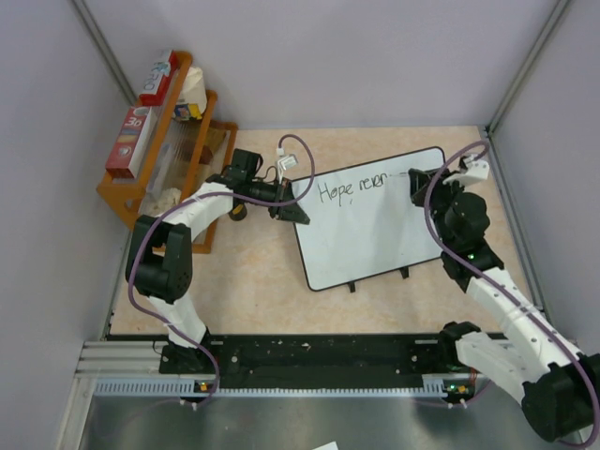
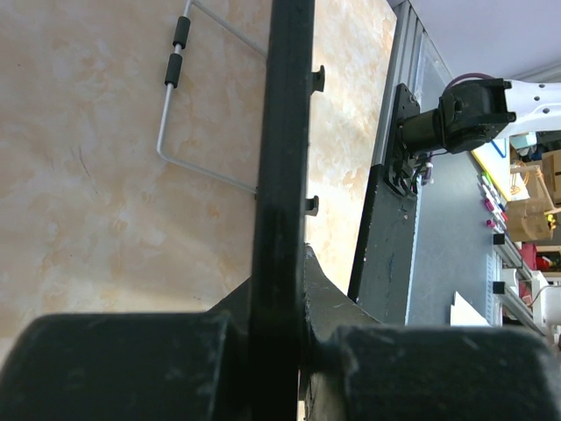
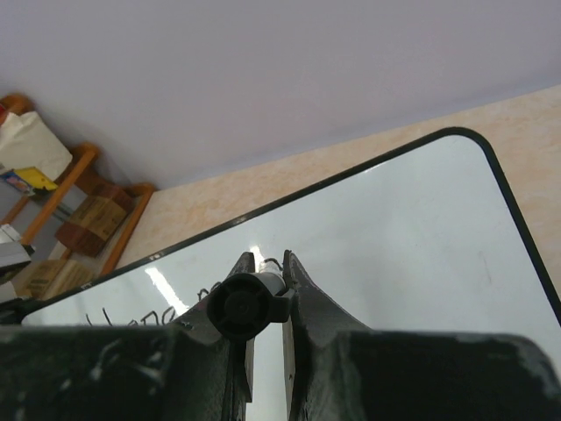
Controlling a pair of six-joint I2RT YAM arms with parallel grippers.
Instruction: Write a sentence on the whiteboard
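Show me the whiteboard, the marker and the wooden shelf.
whiteboard (image 1: pixel 375 239): top external view, bare white face.
marker (image 3: pixel 243 304): right wrist view, dark round end.
wooden shelf (image 1: pixel 114 197): top external view, lower left rail.

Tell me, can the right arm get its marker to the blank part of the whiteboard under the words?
Probably yes. The right gripper holds the marker at the whiteboard, beside the sentence, and the space below is bare. The left gripper only pinches the left edge, out of the way.

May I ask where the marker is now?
In the right wrist view, the marker is clamped in the right end effector, at the whiteboard, just right of the sentence.
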